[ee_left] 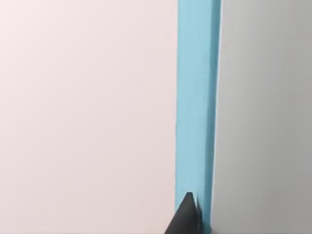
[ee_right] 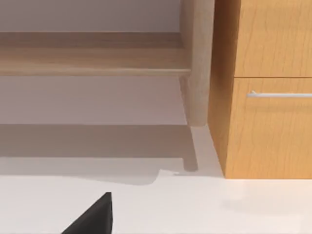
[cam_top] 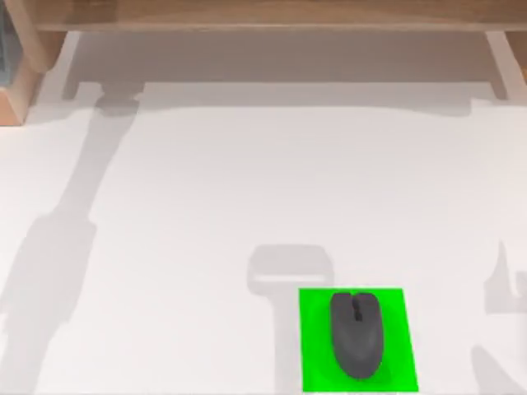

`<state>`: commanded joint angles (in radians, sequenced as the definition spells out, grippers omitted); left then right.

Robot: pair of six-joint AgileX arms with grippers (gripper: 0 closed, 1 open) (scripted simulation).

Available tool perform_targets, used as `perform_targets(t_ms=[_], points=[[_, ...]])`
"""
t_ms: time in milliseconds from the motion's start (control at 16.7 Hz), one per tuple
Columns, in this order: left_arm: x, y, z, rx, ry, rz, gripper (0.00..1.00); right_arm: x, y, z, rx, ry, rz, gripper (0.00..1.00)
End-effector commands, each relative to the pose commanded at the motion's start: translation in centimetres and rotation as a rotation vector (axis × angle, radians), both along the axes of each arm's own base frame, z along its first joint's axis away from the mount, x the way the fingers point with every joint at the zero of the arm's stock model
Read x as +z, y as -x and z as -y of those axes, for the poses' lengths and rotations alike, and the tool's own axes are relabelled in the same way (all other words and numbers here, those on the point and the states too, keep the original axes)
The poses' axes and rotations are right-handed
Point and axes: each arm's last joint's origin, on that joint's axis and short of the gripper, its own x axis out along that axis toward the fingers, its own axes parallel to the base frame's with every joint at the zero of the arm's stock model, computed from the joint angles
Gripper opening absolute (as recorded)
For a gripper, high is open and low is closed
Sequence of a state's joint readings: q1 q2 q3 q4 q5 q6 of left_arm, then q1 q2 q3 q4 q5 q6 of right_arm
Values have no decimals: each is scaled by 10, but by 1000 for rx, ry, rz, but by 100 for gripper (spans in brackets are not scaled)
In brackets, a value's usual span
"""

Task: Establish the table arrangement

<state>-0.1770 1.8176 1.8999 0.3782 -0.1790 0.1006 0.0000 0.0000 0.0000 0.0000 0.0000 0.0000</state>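
The green pad (cam_top: pixel 358 339) ends just above the top view's bottom edge. Of each claw, just a dark fingertip corner pokes in at the wrist views' lower edges, left (ee_left: pixel 184 219) and right (ee_right: pixel 95 217).

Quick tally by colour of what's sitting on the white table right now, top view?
Green: 1, the square pad
Dark grey: 1, the mouse lying on that pad
Total: 2, both near the front right of the table

A mouse (cam_top: pixel 356 334) lies on a pad (cam_top: pixel 317 362) (near the front edge) right of centre on the table (cam_top: pixel 206 206).
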Motion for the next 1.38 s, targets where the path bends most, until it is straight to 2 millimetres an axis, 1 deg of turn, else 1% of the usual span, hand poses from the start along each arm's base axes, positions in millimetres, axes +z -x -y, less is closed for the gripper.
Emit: perform_targets(t_ms=[120,180,300,360,480,540,660,780,900,1020,1080,1200,1260,1380], points=[[2,5,-54,62,-71,146,0,0,0,0,0,0,0,100],[-1,9,-80,100,-123,200,0,0,0,0,0,0,0,100],[-13,19,-131,183,-251,269,0,0,0,0,0,0,0,100],[-24,25,-154,226,-323,278,0,0,0,0,0,0,0,100],[-51,38,-198,313,-471,260,0,0,0,0,0,0,0,100],[-68,45,-217,357,-546,227,0,0,0,0,0,0,0,100],[-104,62,-254,437,-688,133,0,0,0,0,0,0,0,100],[-146,80,-284,500,-814,1,0,0,0,0,0,0,0,100],[-188,98,-306,537,-919,-153,0,0,0,0,0,0,0,100],[-231,116,-320,542,-1002,-322,0,0,0,0,0,0,0,100],[-252,124,-323,529,-1036,-409,0,0,0,0,0,0,0,100],[-291,135,-324,474,-1096,-571,0,0,0,0,0,0,0,100],[-307,137,-321,434,-1129,-636,0,0,0,0,0,0,0,100],[-329,133,-310,345,-1217,-717,0,0,0,0,0,0,0,100]])
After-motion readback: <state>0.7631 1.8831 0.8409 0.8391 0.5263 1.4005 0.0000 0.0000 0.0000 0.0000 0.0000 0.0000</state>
